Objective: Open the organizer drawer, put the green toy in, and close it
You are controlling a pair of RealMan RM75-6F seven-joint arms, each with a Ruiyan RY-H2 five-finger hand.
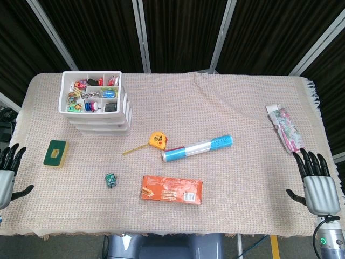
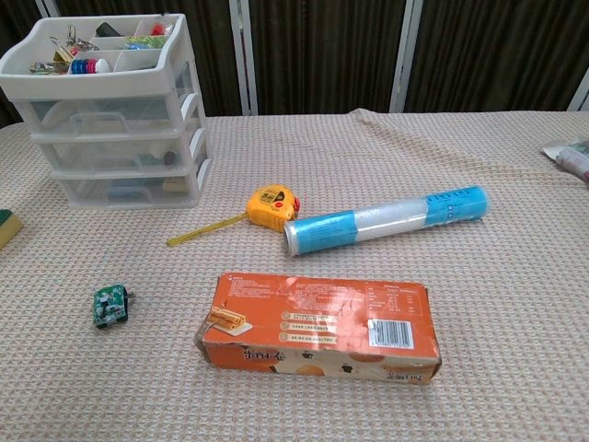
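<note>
Nearest, at the table's near corners, the left hand [image 1: 7, 170] and the right hand [image 1: 318, 183] are seen in the head view only, each with fingers spread and nothing held. The green toy [image 1: 110, 180] lies on the woven cloth [image 1: 232, 178] near the front, well apart from both hands and closer to the left one. Just right of it an orange box [image 2: 317, 328] is laid flat; its print is too small to be read. A green sponge [image 1: 55, 153] sits to the left. Farther back, a yellow tape measure [image 2: 270, 206] with its blade drawn out lies beside a blue and clear tube [image 2: 386, 219]. At the far left the organizer [image 2: 110, 120] stands with its drawers apparently closed, small items filling its top tray. A packet [image 1: 284, 127] lies at the far right.
</note>
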